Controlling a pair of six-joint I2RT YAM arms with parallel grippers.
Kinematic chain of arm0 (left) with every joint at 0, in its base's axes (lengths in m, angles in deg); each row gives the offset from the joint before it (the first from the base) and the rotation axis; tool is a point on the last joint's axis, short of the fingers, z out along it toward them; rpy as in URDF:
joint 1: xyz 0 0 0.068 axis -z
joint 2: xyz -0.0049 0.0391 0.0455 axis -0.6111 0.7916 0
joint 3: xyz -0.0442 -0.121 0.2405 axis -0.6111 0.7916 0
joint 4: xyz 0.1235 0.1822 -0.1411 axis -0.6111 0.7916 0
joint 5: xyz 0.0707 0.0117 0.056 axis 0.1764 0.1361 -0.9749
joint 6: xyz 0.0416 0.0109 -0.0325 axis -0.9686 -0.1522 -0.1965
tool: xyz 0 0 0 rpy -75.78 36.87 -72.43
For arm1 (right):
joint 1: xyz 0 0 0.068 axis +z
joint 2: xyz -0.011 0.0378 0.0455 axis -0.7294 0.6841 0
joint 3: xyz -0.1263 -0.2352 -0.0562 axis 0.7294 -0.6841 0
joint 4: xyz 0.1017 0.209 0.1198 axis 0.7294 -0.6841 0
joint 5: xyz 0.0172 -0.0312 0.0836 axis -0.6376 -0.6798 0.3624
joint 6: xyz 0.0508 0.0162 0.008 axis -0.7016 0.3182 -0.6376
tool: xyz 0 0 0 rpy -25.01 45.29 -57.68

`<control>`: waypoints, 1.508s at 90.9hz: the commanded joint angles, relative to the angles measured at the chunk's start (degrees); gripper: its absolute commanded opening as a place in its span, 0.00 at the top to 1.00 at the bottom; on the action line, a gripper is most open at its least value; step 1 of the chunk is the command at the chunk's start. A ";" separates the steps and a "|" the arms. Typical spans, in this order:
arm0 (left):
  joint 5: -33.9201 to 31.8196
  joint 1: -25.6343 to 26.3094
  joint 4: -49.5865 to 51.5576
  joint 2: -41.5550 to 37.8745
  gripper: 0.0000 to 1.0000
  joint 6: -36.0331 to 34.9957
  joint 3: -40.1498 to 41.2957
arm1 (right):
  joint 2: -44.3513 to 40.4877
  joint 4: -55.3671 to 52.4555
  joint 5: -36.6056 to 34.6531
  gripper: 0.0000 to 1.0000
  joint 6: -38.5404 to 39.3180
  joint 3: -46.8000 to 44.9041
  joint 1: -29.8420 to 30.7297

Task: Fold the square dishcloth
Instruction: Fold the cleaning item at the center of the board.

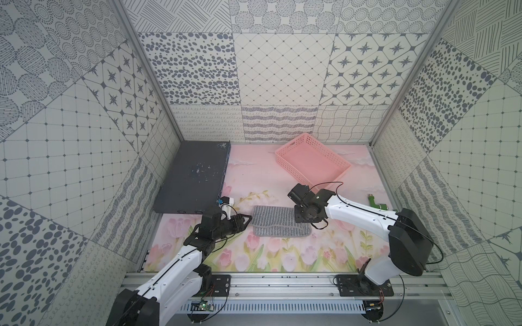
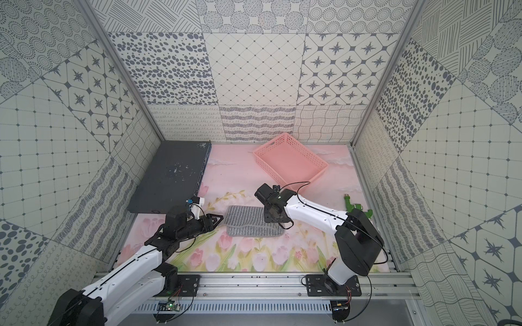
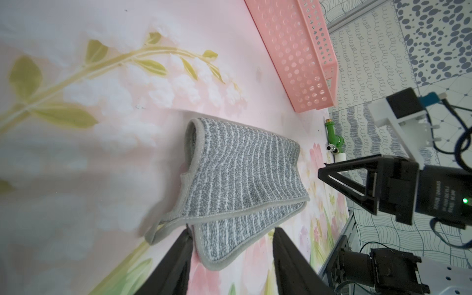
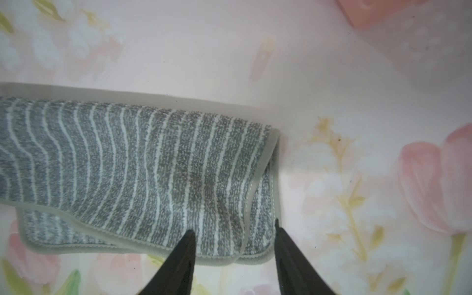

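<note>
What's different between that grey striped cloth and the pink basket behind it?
The cloth is grey with thin whitish stripes; the basket is plain pink. The cloth is soft and lies doubled over, its edges not quite lined up; the basket is stiff, with hole-dotted walls, and looks empty. The cloth is smaller and lies in front; the basket sits farther back. Both rest on the flowered mat.
</note>
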 commanded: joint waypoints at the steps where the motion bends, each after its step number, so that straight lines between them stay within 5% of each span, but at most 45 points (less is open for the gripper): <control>1: -6.04 0.12 15.98 -1.66 0.47 3.99 -4.11 | -4.63 0.21 -2.49 0.46 -7.57 -3.13 0.78; 41: 3.07 1.08 18.70 17.35 0.48 -1.25 -13.19 | -23.36 19.23 0.70 0.42 -28.98 -26.19 3.14; 66: 3.36 2.48 14.46 24.54 0.56 -2.00 -13.92 | -25.15 33.25 4.93 0.41 -34.54 -34.51 3.14; 103: -8.41 7.02 22.07 21.73 0.55 -2.59 -18.71 | -23.63 38.19 5.03 0.41 -35.77 -35.56 3.14; 115: -13.36 7.50 27.44 18.76 0.46 -2.78 -21.10 | -23.59 38.28 4.27 0.41 -35.86 -35.74 3.14; 137: -13.17 7.45 28.20 25.97 0.39 -4.95 -23.08 | -22.06 39.31 3.49 0.41 -35.85 -35.23 3.14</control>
